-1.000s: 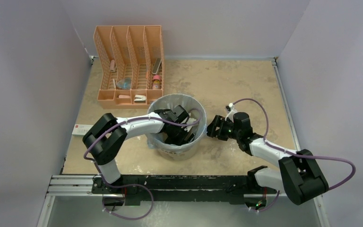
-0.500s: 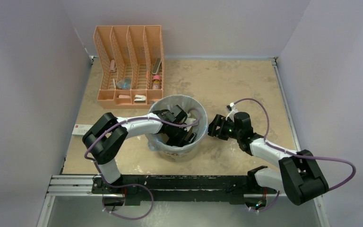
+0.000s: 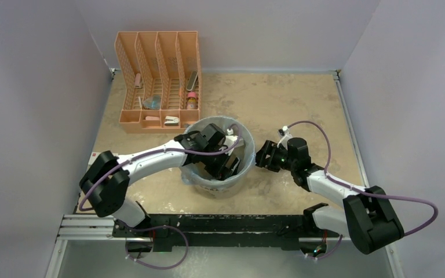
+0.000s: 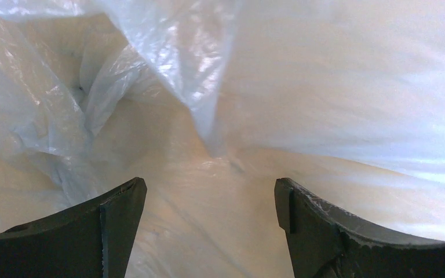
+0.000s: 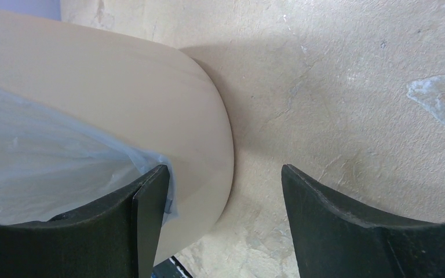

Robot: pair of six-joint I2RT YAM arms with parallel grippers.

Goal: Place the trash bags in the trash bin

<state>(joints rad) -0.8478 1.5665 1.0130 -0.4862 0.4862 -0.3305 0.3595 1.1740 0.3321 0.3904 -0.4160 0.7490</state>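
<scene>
left wrist view: the bag (image 4: 168, 69) lies inside the bin (image 5: 150, 104), seemingly limp, light, slippery film. the left hand (image 4: 208, 191) is open in it, holding nothing. the right hand (image 5: 225, 179), also open, is at the bin's rim; bunched film there looks the best hold.

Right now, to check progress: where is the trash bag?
Top view, table centre: the bag lines the bin, its edge over the rim, just on the arms' side of the orange organizer. The open left hand is inside it.
</scene>
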